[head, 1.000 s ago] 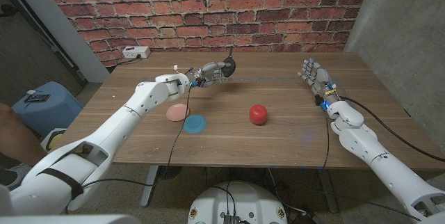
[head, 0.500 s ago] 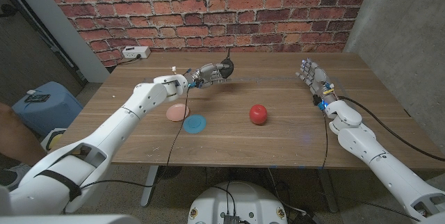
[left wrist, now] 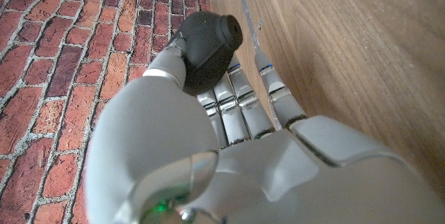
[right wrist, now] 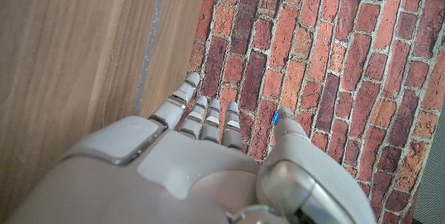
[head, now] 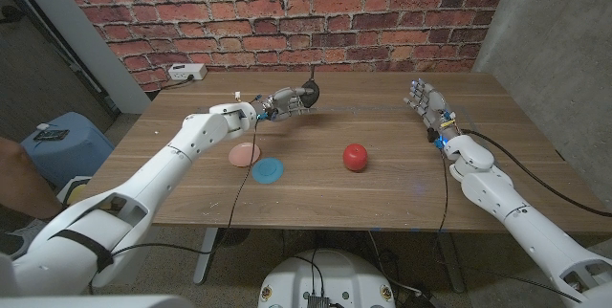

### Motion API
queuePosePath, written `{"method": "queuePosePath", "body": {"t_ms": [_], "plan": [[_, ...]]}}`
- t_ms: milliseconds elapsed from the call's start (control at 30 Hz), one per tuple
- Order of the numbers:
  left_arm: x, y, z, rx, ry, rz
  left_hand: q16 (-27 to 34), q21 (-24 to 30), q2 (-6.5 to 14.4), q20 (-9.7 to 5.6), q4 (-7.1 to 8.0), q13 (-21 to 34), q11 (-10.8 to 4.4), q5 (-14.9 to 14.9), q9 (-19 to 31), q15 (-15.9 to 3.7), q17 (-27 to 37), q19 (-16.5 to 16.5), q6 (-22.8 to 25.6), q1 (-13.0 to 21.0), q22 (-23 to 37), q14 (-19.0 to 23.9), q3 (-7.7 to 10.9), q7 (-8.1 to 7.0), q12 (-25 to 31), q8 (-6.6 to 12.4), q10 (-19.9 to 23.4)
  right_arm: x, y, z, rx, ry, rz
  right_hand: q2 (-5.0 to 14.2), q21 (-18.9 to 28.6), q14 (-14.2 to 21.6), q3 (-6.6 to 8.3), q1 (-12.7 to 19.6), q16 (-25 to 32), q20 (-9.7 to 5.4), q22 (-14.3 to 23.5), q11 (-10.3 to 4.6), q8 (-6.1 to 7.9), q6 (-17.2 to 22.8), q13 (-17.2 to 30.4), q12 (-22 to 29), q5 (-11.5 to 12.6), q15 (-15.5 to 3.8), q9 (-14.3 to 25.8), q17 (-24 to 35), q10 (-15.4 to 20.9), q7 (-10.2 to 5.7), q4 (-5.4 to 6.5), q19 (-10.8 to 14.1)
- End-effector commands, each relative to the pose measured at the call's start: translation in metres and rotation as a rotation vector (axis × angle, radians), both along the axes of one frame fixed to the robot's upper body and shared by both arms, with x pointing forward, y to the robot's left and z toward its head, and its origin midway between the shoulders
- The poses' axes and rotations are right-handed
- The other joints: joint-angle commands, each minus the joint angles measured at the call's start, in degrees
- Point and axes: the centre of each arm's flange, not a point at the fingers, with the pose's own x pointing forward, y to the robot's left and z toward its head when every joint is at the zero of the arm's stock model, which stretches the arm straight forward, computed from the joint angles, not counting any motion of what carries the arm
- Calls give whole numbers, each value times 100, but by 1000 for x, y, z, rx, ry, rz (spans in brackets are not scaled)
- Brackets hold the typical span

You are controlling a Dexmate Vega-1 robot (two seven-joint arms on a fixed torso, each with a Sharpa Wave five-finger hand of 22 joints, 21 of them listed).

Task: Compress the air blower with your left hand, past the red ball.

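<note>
Air blower (head: pixel 308 92), a dark rubber bulb, is held above the far side of the wooden table (head: pixel 382 188) by the left hand (head: pixel 287 102), whose thumb and fingers (left wrist: pixel 243 102) wrap around the bulb. The red ball (head: pixel 356 157) sits on the table nearer the robot, to the right of the blower. A pink disc (head: pixel 244 154) and a blue disc (head: pixel 268 169) lie touching each other below the left arm. The right hand (head: pixel 428 102) stands at the table's right, fingers apart, holding nothing.

A pink disc (head: pixel 244 154) touches a blue disc (head: pixel 268 168) on the table (head: pixel 316 188).
</note>
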Motion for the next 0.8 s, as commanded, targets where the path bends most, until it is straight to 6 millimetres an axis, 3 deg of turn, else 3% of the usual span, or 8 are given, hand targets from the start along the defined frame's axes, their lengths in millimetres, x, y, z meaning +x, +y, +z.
{"method": "queuePosePath", "body": {"t_ms": [33,600,800], "plan": [[7,5,4,10,-3,-21,-65,-22,-79,39,63,-71,82,-26,-24,74,-6,-112,-124,-209,9,-85,-3,60,-102,-65,-126,8,8,4,-5,4,8,-6,28,-13,-23,49,40,0,11,9,21,22,3,23,-8,22,20,19,-1,35,8,43],[17,7,10,28,-1,-68,-321,-110,-99,208,199,-112,276,-47,-142,314,-42,-470,-544,-594,4,-494,-102,244,-349,-332,-516,12,10,11,-9,-8,-8,-6,29,-14,-24,52,39,-4,12,17,18,15,3,23,-8,21,20,18,-1,34,7,45],[20,8,12,34,0,-76,-377,-115,-122,222,211,-165,293,-52,-179,362,-62,-514,-592,-685,3,-550,-120,235,-435,-376,-599,14,10,13,-8,-13,-9,-5,30,-16,-25,51,39,-3,12,10,19,16,3,24,-8,18,20,19,1,35,8,45]]}}
